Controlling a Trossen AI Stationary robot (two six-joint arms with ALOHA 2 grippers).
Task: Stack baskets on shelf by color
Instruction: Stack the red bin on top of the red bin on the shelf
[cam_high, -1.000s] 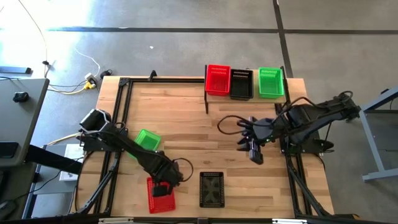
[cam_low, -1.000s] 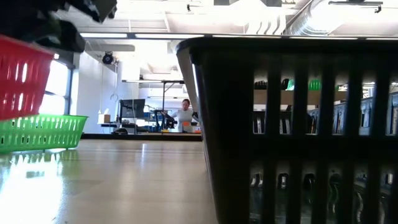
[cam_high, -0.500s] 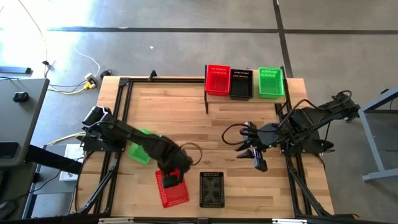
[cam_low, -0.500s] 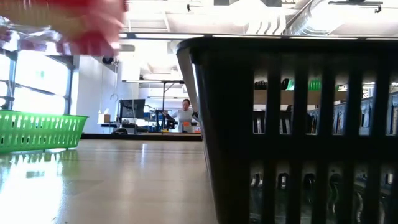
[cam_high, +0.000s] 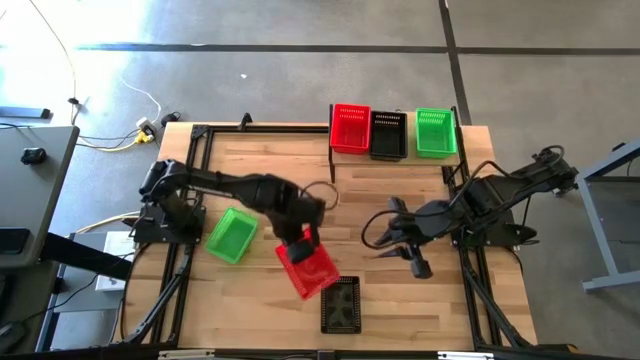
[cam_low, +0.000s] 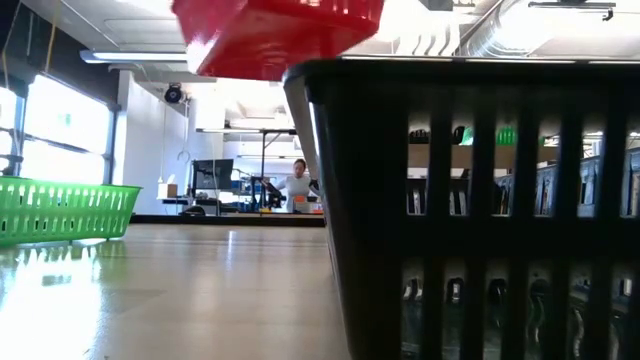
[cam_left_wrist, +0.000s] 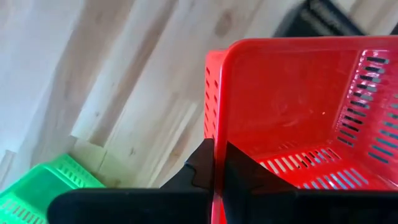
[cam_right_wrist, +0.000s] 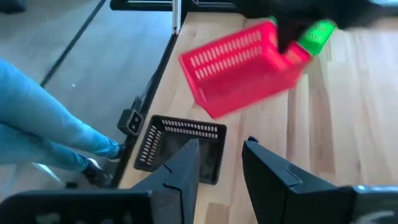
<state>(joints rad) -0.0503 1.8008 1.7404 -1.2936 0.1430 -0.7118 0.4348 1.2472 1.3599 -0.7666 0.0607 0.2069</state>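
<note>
Mid-carry: your left gripper (cam_high: 306, 240), clenched on the rim of a red basket (cam_high: 312, 268), lifts it clear of the table, tilted, near centre. Your right gripper (cam_high: 398, 243) waits at three o'clock, fingers spread, empty. Next, hold it near the centre and hand it over to your right gripper.

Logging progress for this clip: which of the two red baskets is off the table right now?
The red basket gripped by the left claw, lifted near the black basket; the other red one sits on the shelf.
</note>
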